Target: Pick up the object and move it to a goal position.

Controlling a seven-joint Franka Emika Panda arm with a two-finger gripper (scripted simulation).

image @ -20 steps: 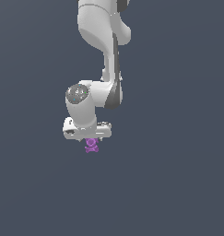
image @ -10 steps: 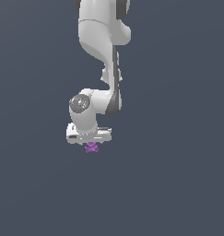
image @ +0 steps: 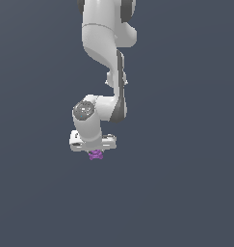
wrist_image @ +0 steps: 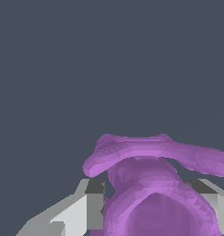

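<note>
The object [image: 95, 155] is a tiny bright purple bear-shaped figure, seen directly under the white hand of the arm in the exterior view. My gripper [image: 95, 152] has come down over it, and only the figure's lower part shows below the hand. In the wrist view the object [wrist_image: 155, 193] fills the space between the two grey fingers [wrist_image: 95, 203]. Both dark pads lie against its sides. My gripper [wrist_image: 150, 203] is shut on the object. One limb or ear of the figure sticks out sideways beyond the fingers.
The white arm [image: 106, 43] rises from the hand to the top of the exterior view. All around is a plain dark grey-blue ground with nothing else on it.
The hand has come down onto the purple figure, most of the drop happening in the first half second. The figure has stayed where it was.
</note>
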